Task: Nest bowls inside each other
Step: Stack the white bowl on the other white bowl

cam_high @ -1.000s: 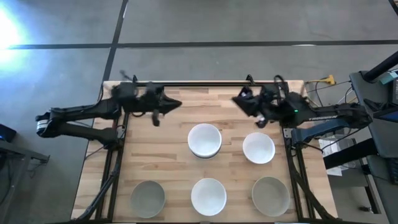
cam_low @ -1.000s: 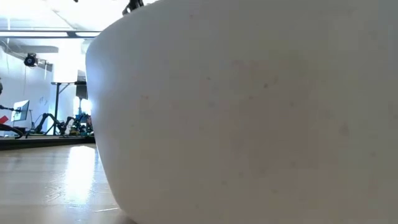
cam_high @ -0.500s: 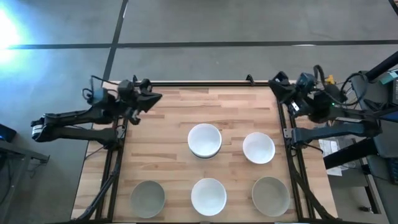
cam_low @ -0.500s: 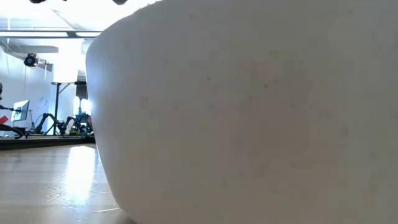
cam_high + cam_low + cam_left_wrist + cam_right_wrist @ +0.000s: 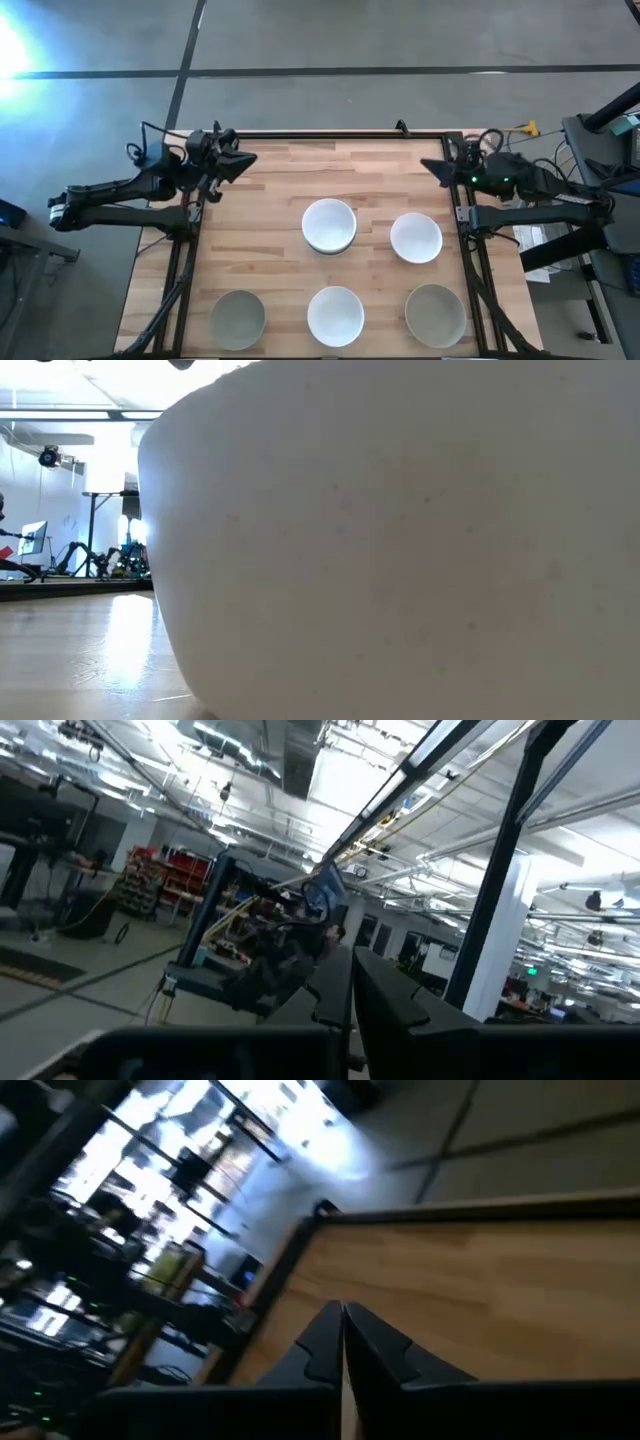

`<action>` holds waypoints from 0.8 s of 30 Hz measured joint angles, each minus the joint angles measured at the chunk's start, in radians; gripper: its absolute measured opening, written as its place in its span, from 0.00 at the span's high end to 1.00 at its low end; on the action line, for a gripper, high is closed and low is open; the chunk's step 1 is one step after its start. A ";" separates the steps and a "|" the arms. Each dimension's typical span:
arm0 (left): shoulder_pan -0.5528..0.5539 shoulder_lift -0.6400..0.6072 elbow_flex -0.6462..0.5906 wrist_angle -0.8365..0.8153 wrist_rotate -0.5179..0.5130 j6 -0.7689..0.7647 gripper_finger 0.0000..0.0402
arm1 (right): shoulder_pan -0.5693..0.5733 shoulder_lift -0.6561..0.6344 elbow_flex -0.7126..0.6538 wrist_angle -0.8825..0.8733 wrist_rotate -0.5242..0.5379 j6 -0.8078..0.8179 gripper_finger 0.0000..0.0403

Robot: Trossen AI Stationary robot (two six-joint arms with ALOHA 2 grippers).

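In the high view five bowl places show on the wooden table. A white bowl (image 5: 329,225) stands in the middle and looks nested in others below it. A white bowl (image 5: 416,238) is to its right. Along the near edge stand a grey-green bowl (image 5: 237,317), a white bowl (image 5: 335,314) and a grey-green bowl (image 5: 435,313). One white bowl (image 5: 400,540) fills the low view. My left gripper (image 5: 240,160) hovers shut over the far left corner. My right gripper (image 5: 432,167) hovers shut by the far right edge. Neither holds anything.
A black rail (image 5: 330,134) runs along the table's far edge, and black frame legs (image 5: 180,270) (image 5: 470,270) run down both sides. Bare wood (image 5: 340,165) lies between the two grippers at the far side. Cables and gear (image 5: 590,190) sit beyond the right edge.
Both arms have drawn back from the far middle of the table, the left gripper toward the left edge and the right gripper toward the right edge. The bowls have stayed where they were.
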 joint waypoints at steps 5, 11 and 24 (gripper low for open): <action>0.000 0.006 0.000 -0.006 -0.001 -0.019 1.00 | 0.000 0.048 0.053 -0.336 -0.055 0.164 0.92; 0.000 0.024 0.000 -0.004 -0.018 -0.019 1.00 | 0.000 0.172 0.128 -0.729 -0.184 0.268 0.81; 0.000 0.121 0.013 -0.003 -0.051 -0.064 1.00 | -0.014 0.471 0.111 -0.795 -0.269 -0.058 0.71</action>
